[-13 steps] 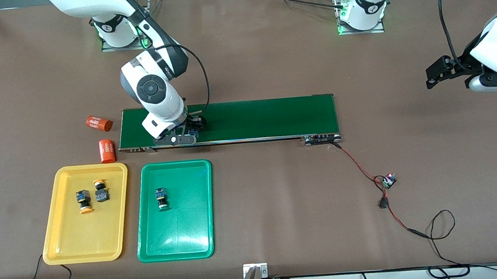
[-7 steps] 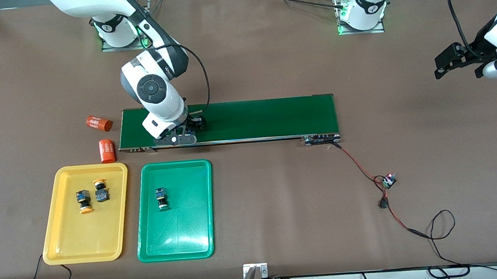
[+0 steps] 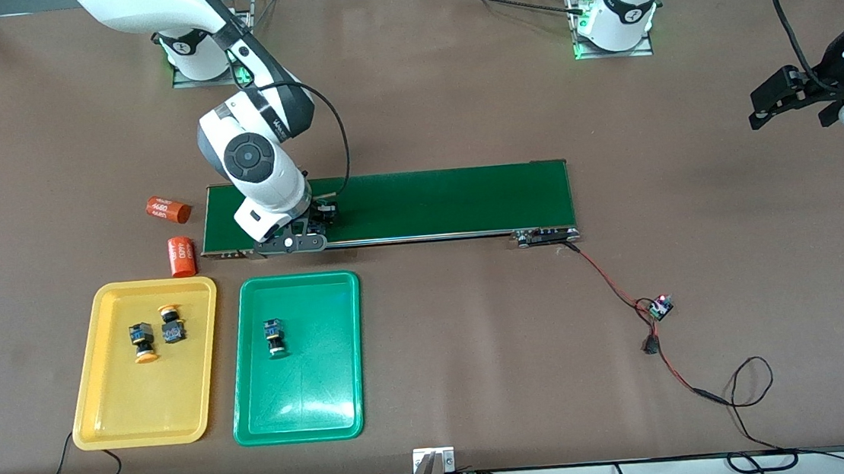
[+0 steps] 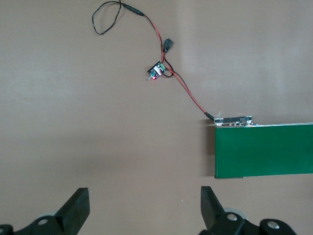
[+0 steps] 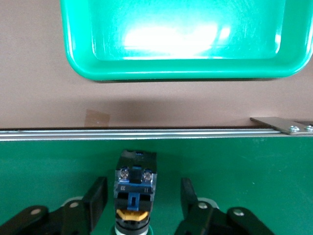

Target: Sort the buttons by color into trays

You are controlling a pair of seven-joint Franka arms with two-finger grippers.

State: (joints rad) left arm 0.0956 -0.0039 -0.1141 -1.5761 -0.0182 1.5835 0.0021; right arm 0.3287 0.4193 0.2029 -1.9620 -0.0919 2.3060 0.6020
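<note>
On the dark-green conveyor belt (image 3: 449,200), at the end toward the right arm, lies a button (image 5: 136,181) with a black-and-blue body; its cap is mostly hidden. My right gripper (image 3: 316,223) (image 5: 143,188) is down over it, one finger on each side with a small gap at both, so it is open. The green tray (image 3: 312,376) (image 5: 171,73) holds one button (image 3: 273,337). Beside it, the yellow tray (image 3: 139,407) holds two yellow-capped buttons (image 3: 143,341) (image 3: 171,324). My left gripper (image 3: 762,108) (image 4: 145,203) hangs wide open and holding nothing over bare table at the left arm's end.
Two orange cylinders (image 3: 167,209) (image 3: 181,256) lie beside the belt's end, near the yellow tray. A red-and-black wire runs from the belt's other end to a small circuit board (image 3: 660,307) (image 4: 157,72) and on toward the table's front edge.
My right gripper's fingers have narrowed around the button on the belt and the hand has shifted slightly toward the right arm's end. My left gripper has risen a little.
</note>
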